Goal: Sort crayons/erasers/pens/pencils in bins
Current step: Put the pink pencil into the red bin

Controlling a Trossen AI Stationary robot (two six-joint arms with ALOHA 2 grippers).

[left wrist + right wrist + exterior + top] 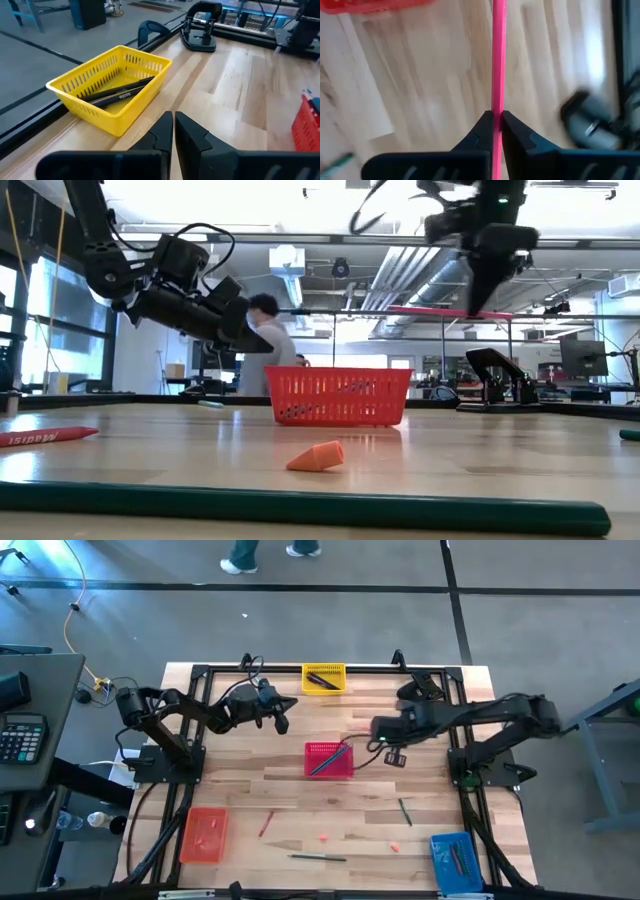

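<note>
Pinched between the right gripper's (495, 120) fingers I see a pink pencil (498, 55), running straight out ahead of the wrist camera. From above, that gripper (377, 729) hangs over the middle of the table (420, 830), just beside the red bin (329, 760), and from table height the pencil (450, 312) lies level in the air, above and to the side of that bin (340, 397).

On my left arm, the gripper (173, 131) has its fingers pressed together with nothing between them. It hovers near the yellow bin (107, 87) at the far edge, which holds two pens (117, 93).

Looking down, I count pencils already lying in the red bin. An orange bin (203, 835) sits at the near left corner and a blue bin (454, 862) at the near right, with dark sticks in it. Loose on the wood between them I see a red crayon (265, 824), a green pencil (318, 857), a green crayon (405, 811) and two erasers (325, 837). At table height, one eraser (316, 456) sits close in front of the camera.
</note>
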